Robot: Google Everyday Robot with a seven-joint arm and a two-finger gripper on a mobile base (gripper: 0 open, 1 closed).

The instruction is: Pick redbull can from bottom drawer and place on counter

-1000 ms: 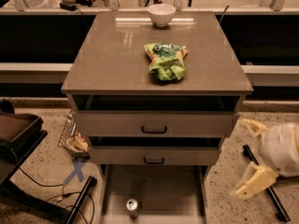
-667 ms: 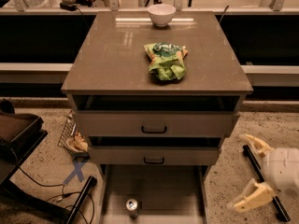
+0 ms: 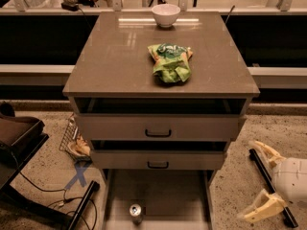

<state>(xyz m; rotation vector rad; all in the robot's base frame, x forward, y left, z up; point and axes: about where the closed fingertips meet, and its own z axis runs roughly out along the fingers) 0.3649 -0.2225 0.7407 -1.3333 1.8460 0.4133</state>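
Observation:
The redbull can (image 3: 136, 212) stands upright in the open bottom drawer (image 3: 158, 190), near its front left, shiny top showing. The counter (image 3: 120, 61) is the glossy grey-brown top of the cabinet. My gripper (image 3: 259, 181) is at the lower right, beside the cabinet and well right of the can, above the floor. Its two cream fingers (image 3: 261, 207) are spread apart and hold nothing.
A green chip bag (image 3: 170, 61) lies mid-counter and a white bowl (image 3: 166, 14) stands at its far edge. Two upper drawers with black handles (image 3: 158, 133) are slightly open. A black bar (image 3: 268, 186) lies on the floor at right; a chair and cables (image 3: 29, 176) at left.
My gripper has dropped lower along the right side of the cabinet, still open. The can, bag and bowl have not moved.

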